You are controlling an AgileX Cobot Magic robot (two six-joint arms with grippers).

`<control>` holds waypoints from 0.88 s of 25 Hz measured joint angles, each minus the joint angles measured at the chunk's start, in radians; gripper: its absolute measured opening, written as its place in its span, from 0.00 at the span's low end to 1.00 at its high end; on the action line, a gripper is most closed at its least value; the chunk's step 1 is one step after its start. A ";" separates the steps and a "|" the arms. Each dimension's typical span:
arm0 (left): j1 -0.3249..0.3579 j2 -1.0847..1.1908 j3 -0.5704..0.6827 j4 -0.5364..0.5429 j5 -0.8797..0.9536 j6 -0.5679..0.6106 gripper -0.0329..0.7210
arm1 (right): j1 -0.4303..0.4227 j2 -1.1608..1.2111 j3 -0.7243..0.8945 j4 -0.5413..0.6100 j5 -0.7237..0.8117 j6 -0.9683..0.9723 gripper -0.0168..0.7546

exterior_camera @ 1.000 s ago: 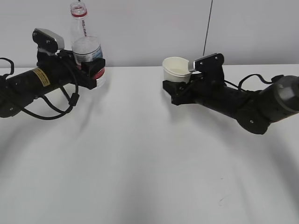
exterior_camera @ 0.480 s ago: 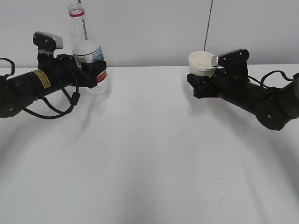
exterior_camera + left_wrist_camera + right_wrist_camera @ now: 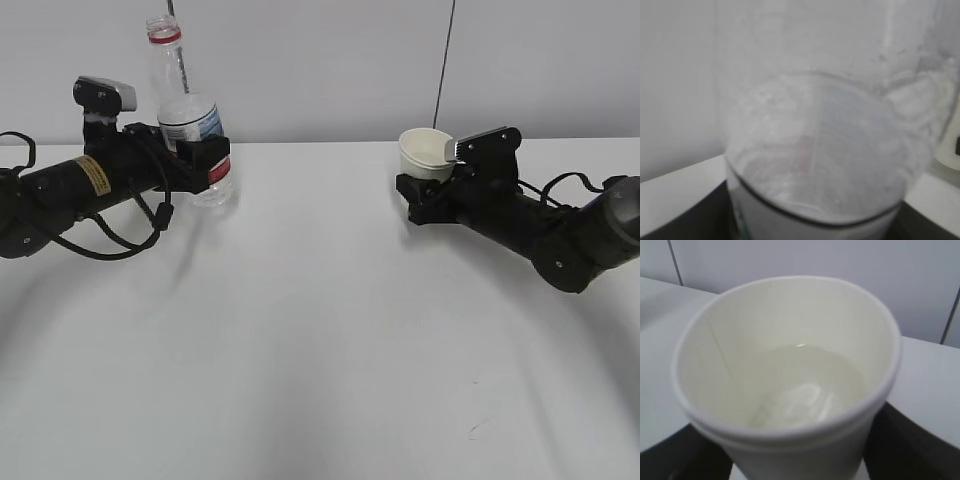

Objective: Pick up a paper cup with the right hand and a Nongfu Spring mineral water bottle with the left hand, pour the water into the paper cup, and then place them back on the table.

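Observation:
My left gripper (image 3: 205, 158) is shut on the Nongfu Spring mineral water bottle (image 3: 184, 112), which stands upright and capless at the table's far left, its base at or just above the tabletop. The bottle (image 3: 815, 150) fills the left wrist view, with dark jaws at both lower corners. My right gripper (image 3: 420, 190) is shut on the paper cup (image 3: 425, 152) at the far right, held upright and low over the table. In the right wrist view the cup (image 3: 785, 365) holds clear water (image 3: 800, 390) in its bottom.
The white table (image 3: 320, 330) stretches wide between and in front of both arms. A small dark scuff mark (image 3: 477, 428) lies near the front right. A grey wall stands close behind, with a thin dark cable (image 3: 445, 55) hanging down it.
The right arm carried the cup to the right, away from the bottle, then sank slightly. The left arm with the bottle moved slightly lower.

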 joint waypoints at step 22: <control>0.000 0.000 0.000 -0.004 -0.001 -0.002 0.54 | 0.000 0.095 -0.104 -0.011 0.002 -0.008 0.68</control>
